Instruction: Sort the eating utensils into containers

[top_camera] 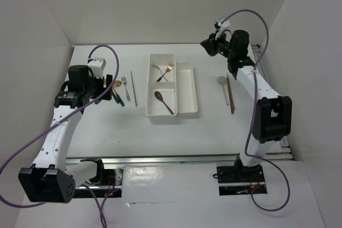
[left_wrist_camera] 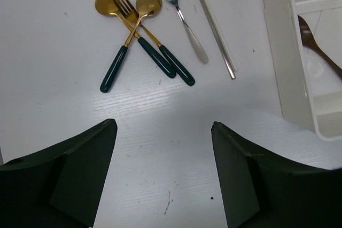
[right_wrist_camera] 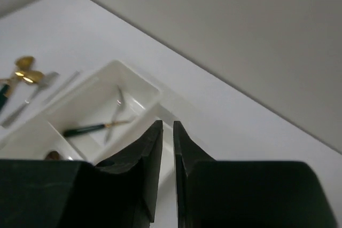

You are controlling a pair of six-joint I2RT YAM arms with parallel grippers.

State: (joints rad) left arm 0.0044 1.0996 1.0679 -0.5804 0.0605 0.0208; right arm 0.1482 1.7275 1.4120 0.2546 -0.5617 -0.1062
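Observation:
My left gripper (left_wrist_camera: 163,126) is open and empty, raised well above the table just short of a cluster of utensils. The cluster holds two gold spoons (left_wrist_camera: 148,2) and a gold fork (left_wrist_camera: 124,7), all with dark green handles. A silver fork (left_wrist_camera: 184,22) and silver chopsticks (left_wrist_camera: 215,28) lie beside them. In the top view the left gripper (top_camera: 106,88) is left of the cluster (top_camera: 117,93). The two-compartment tray (top_camera: 163,86) holds a green-gold fork (right_wrist_camera: 96,128), a silver utensil (right_wrist_camera: 116,109) and a brown wooden spoon (top_camera: 164,102). The narrow tray (top_camera: 187,86) adjoins it. My right gripper (top_camera: 207,45) is shut, empty and raised (right_wrist_camera: 167,126).
A grey spoon (top_camera: 223,85) and brown chopsticks (top_camera: 230,94) lie on the table right of the trays, under my right arm. White walls enclose the table at the back and on both sides. The tray's wall (left_wrist_camera: 283,52) stands close to the right of my left gripper.

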